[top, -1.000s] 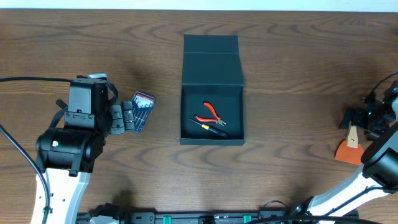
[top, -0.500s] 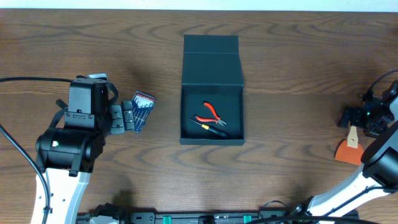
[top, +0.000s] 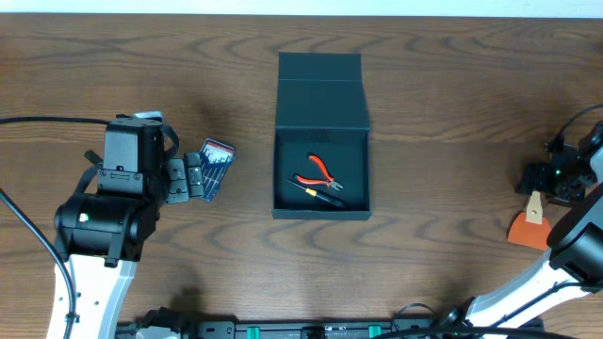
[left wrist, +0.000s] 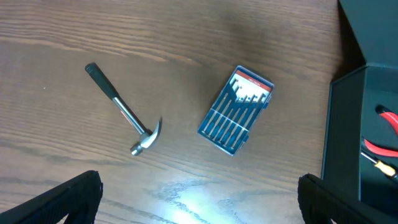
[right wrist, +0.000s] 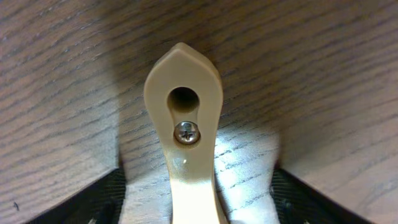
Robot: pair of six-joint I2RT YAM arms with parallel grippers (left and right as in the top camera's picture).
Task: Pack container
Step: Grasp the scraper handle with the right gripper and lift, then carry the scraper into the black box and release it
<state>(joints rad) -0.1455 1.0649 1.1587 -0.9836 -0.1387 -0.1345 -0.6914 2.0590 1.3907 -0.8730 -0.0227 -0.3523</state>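
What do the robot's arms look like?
Both arms have white tubular lower links and chunky black joints. The left arm ends in a boxy black wrist block, with a thin black cable trailing off. The right arm shows a small green light near its wrist. Pincer fingers are black.

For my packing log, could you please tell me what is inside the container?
The container holds red-handled pliers and a black tool with a yellow band; anything beneath them is covered.

Dark wood-grain table (top: 443, 113) with open container (top: 320, 94), screwdriver case (top: 216, 168), small hammer (left wrist: 124, 112), orange-bladed scraper (top: 528, 229).
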